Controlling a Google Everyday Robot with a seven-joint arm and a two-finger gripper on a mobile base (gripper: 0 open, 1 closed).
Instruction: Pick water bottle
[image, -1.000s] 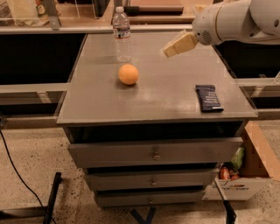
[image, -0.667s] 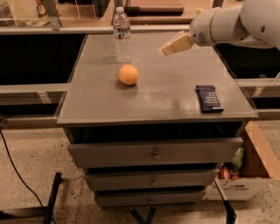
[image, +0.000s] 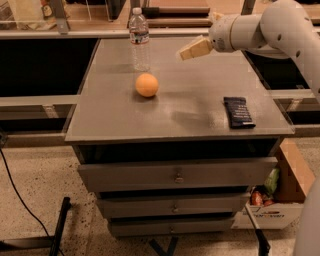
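Observation:
The water bottle (image: 139, 39) is clear plastic with a white cap and a light label band. It stands upright near the far left of the grey cabinet top (image: 180, 112). An orange ball (image: 147, 85) lies in front of it. My gripper (image: 186, 51) hangs above the far middle of the cabinet top, to the right of the bottle and apart from it, with its cream fingers pointing left. It holds nothing that shows.
A dark flat packet (image: 238, 111) lies near the right front of the cabinet top. The cabinet has several drawers (image: 177, 175) below. A cardboard box (image: 280, 195) with items stands on the floor at right. Shelving runs behind the cabinet.
The gripper has moved a little to the left, toward the bottle. The bottle, ball and packet have not moved.

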